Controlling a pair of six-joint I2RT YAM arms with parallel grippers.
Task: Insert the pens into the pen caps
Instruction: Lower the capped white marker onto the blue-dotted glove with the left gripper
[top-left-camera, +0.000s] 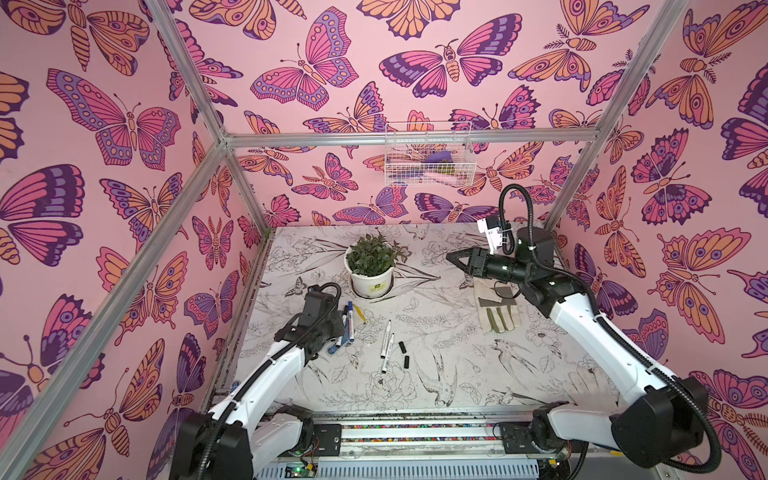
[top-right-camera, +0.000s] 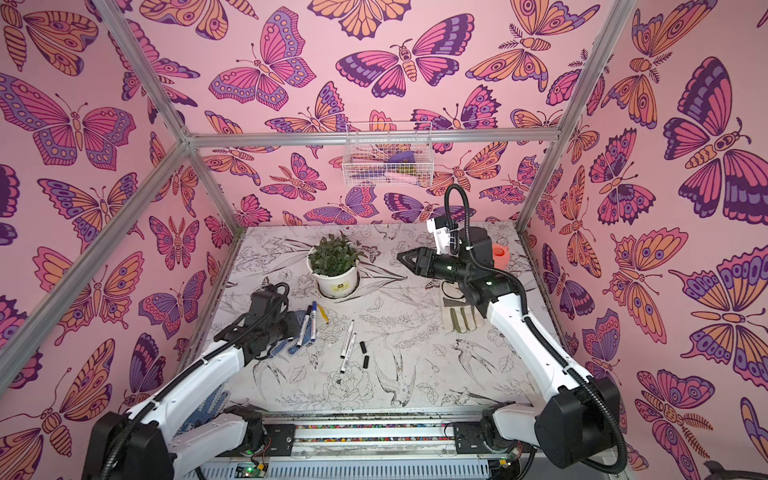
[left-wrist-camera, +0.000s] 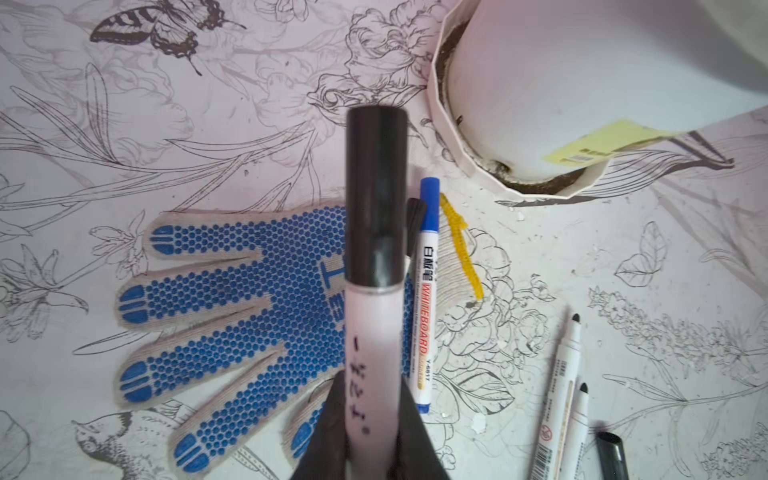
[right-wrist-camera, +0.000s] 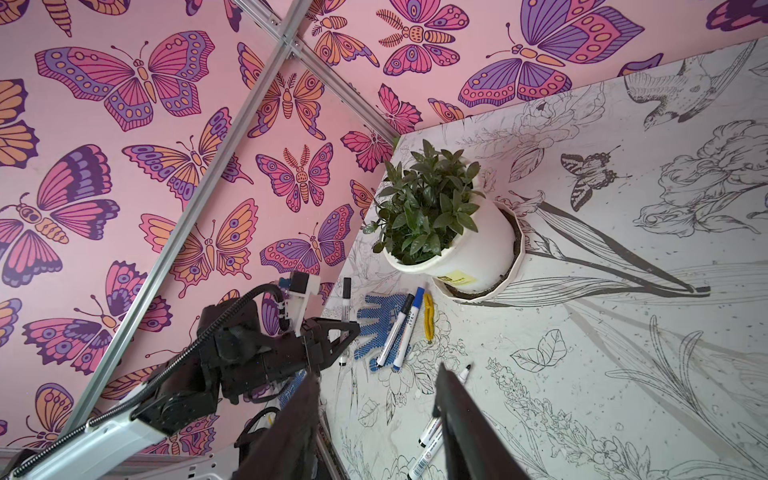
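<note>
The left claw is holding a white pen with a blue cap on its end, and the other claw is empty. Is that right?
Not quite. The cap on the pen in the left gripper is black, not blue, as the left wrist view shows. The rest holds: the pen is white and the right gripper is empty.

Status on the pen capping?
Left gripper shut on a black-capped pen, above the blue glove. Right gripper open, empty, raised. Two uncapped pens and two black caps lie mid-table, unobstructed.
</note>
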